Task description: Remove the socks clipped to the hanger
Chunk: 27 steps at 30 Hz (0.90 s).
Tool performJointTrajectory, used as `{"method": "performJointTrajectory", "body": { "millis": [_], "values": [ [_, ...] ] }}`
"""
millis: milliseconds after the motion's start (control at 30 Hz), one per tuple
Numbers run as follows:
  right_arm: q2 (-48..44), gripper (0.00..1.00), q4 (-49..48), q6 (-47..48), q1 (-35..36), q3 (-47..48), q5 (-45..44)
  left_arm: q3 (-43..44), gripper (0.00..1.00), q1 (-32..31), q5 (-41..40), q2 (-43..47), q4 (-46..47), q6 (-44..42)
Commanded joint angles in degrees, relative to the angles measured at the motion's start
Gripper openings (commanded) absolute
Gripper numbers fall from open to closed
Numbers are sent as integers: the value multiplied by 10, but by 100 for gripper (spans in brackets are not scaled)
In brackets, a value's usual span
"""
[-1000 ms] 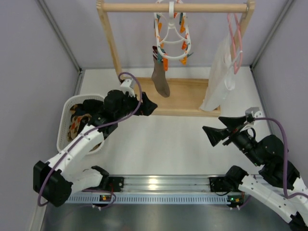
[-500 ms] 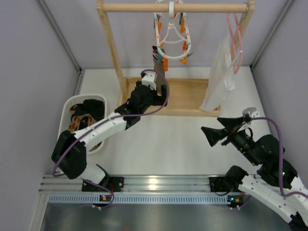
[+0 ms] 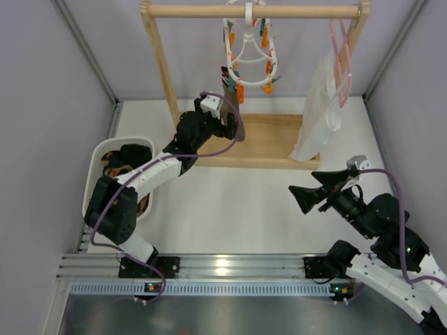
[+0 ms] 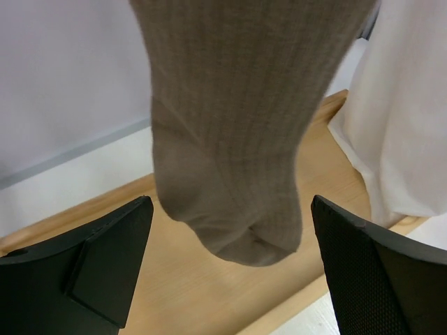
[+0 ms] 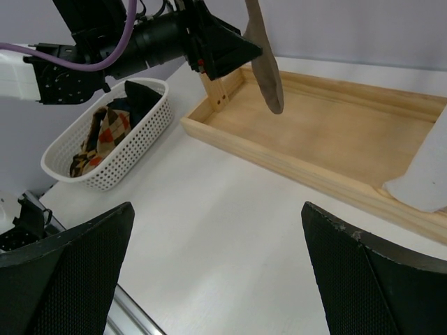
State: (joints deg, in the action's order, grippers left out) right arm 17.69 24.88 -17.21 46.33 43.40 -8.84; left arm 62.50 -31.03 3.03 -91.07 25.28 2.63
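Observation:
The white ring hanger (image 3: 249, 50) with orange and teal clothespins hangs from the wooden rail. One grey-brown ribbed sock (image 4: 230, 118) hangs clipped below it; it also shows in the top view (image 3: 228, 85) and the right wrist view (image 5: 266, 66). My left gripper (image 3: 229, 125) is open, its black fingers (image 4: 91, 265) on either side of the sock's toe without touching it. My right gripper (image 3: 307, 196) is open and empty above the white table at the right. Several other socks (image 3: 119, 167), dark and argyle, lie in the basket.
A white mesh basket (image 3: 96, 164) stands at the left. The wooden rack's base tray (image 3: 276, 143) lies under the sock. A pink wire hanger (image 3: 341, 52) carries a white translucent garment (image 3: 316, 115) at the right of the rail.
My left arm has shifted sideways to the hanging sock, and its open jaws now flank the toe. My right arm has barely shifted.

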Motion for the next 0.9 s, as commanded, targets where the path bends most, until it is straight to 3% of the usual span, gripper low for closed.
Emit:
{"method": "performJointTrajectory", "body": {
  "millis": [0,300,567,700,733,767,867],
  "values": [
    [12,100,-31,0,-4,-7,18,6,98,18,78,-17,82,-36],
    [38,99,-40,6,-4,-9,46,73,98,33,144,-67,82,-58],
    [49,100,-44,11,-4,-16,50,129,98,36,112,-115,83,-49],
    [59,99,-51,13,-4,-20,51,131,88,35,100,-124,109,-32],
    [65,99,-53,12,-4,-21,52,129,81,35,96,-123,115,-28],
    [67,99,-52,12,-4,-21,53,127,47,36,94,-122,118,-28],
    [73,100,-54,13,-4,-19,55,115,10,35,58,-109,124,-6]
  ]
}}
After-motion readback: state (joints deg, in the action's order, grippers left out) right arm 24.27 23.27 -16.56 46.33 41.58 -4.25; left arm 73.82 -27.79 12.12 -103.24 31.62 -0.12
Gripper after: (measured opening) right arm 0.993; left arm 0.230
